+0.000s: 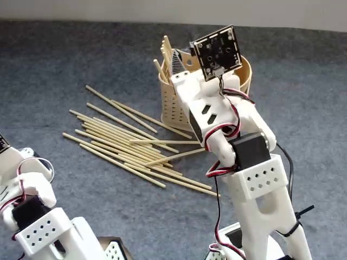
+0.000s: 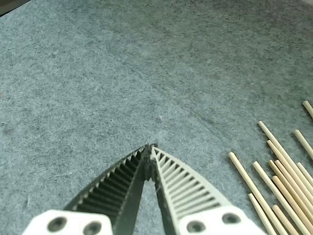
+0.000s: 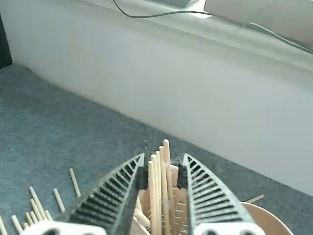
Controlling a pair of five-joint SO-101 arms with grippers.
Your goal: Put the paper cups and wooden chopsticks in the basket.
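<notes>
Above the basket at twelve o'clock, lower right gripper, part open, around the chopstick bundle standing in the basket. Leave left gripper closed, empty, near nine o'clock.

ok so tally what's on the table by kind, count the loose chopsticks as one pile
robot arms: 2
basket: 1
loose chopstick pile: 1
chopstick bundle standing in the basket: 1
total: 5
</notes>
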